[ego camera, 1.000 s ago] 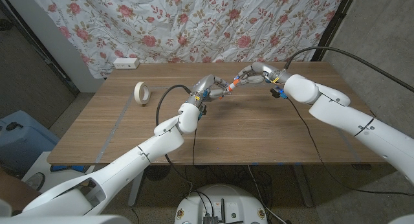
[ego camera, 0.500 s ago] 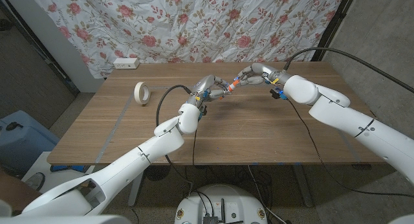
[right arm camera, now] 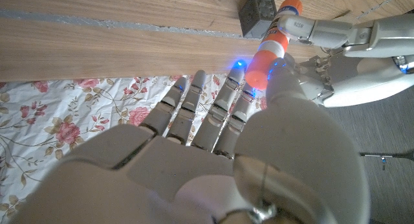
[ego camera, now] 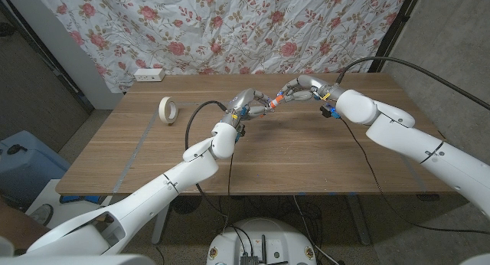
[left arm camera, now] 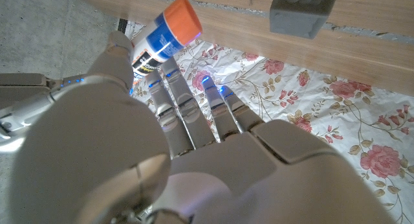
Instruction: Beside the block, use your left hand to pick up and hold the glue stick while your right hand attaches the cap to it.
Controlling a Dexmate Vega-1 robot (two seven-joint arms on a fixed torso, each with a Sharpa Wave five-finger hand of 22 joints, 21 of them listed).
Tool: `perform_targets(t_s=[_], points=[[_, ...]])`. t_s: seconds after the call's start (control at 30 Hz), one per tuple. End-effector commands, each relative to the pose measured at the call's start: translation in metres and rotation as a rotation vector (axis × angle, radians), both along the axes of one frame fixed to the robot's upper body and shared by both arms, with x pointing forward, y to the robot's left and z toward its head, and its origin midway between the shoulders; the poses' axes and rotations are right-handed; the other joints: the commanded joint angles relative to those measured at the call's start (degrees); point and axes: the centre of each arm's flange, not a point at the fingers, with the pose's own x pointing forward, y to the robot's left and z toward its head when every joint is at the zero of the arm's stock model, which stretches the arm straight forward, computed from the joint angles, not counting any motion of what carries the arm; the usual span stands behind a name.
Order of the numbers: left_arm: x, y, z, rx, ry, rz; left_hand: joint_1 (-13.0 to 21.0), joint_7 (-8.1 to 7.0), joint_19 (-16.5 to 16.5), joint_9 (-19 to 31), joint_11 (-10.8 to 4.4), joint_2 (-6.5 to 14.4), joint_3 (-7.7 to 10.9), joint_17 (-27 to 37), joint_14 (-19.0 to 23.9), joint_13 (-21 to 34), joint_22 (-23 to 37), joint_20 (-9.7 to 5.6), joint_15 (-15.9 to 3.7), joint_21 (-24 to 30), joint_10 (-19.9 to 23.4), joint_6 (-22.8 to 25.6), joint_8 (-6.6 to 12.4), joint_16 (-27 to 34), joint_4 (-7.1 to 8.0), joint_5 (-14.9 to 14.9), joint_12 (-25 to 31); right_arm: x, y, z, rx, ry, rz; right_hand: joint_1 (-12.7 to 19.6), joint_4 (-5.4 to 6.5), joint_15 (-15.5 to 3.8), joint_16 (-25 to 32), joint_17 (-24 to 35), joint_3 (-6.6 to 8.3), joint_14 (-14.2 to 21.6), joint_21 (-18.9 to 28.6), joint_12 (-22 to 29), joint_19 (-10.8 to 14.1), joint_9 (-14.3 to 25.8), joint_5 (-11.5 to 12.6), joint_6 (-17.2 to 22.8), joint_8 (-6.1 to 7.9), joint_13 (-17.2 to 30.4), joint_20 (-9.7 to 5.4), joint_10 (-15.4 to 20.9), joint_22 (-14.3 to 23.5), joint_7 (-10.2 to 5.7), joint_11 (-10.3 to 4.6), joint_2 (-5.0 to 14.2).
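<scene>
Inspector: State of fingers?

Examiner: Clasped round the white barrel of the glue stick (right arm camera: 286, 21), on the left hand (ego camera: 249, 104). Pinched on the orange cap (right arm camera: 262, 67), on the right hand (ego camera: 301, 86). Stick held aloft between the two sets of fingertips, tilted, with the grey block (right arm camera: 253, 13) just beyond the fingers on the table (ego camera: 306, 158).

Inspector: Cap seated?

Examiner: Cannot tell. Set against the barrel's end, apparently in line, but no seam visible to confirm.

Inspector: Recommended handling?

Examiner: Keep the left grasp firm and steady as the anvil. Push the cap straight along the barrel's axis, never sideways. Avoid levering with the thumb. Release the right fingers only once resistance is felt, and keep well above the block.

Inspector: Difference from the earlier frame?

Examiner: None discernible. Same grasps, same tilt, same spot beside the block.
</scene>
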Motion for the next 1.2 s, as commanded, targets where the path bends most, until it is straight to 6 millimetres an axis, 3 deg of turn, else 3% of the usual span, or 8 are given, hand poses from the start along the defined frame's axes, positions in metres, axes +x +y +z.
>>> perform_targets(t_s=[0.03, 1.2], points=[[-0.0006, -0.0022, -0.0004, -0.002, -0.005, -0.004, -2.5, 2.16, -0.4, 1.1, -3.58, 5.2, 0.35, 0.1, 0.4, 0.3, 0.2, 0.04, -6.44, 0.1, 3.6, 5.6, 0.23, -0.1, 0.23, 0.2, 0.2, -0.0019, 0.0016, -0.0024, 0.0, -0.001, 0.003, -0.1, 0.12, -6.53, 0.3, 0.1, -0.21, -0.2, 0.1, -0.1, 0.2, 0.1, 0.0, 0.5, 0.18, 0.3, 0.28, 0.0, 0.1, 0.01, -0.07, 0.52], [-0.0012, -0.0003, -0.0007, -0.006, -0.022, -0.004, -2.2, 2.35, -0.1, 1.1, -3.57, 5.4, 0.47, 0.2, 0.6, 0.3, 0.2, -0.08, -6.52, 0.2, 3.9, 6.0, 0.39, -0.1, 0.21, 0.3, 0.3, 0.002, 0.0071, -0.0056, 0.007, 0.022, 0.006, 0.0, 0.07, -6.51, 0.5, 0.0, -0.46, -0.2, 0.1, -0.1, 0.4, 0.1, 0.0, 0.4, -0.11, 0.3, 0.66, -0.1, 0.1, 0.0, -0.06, 0.61]])
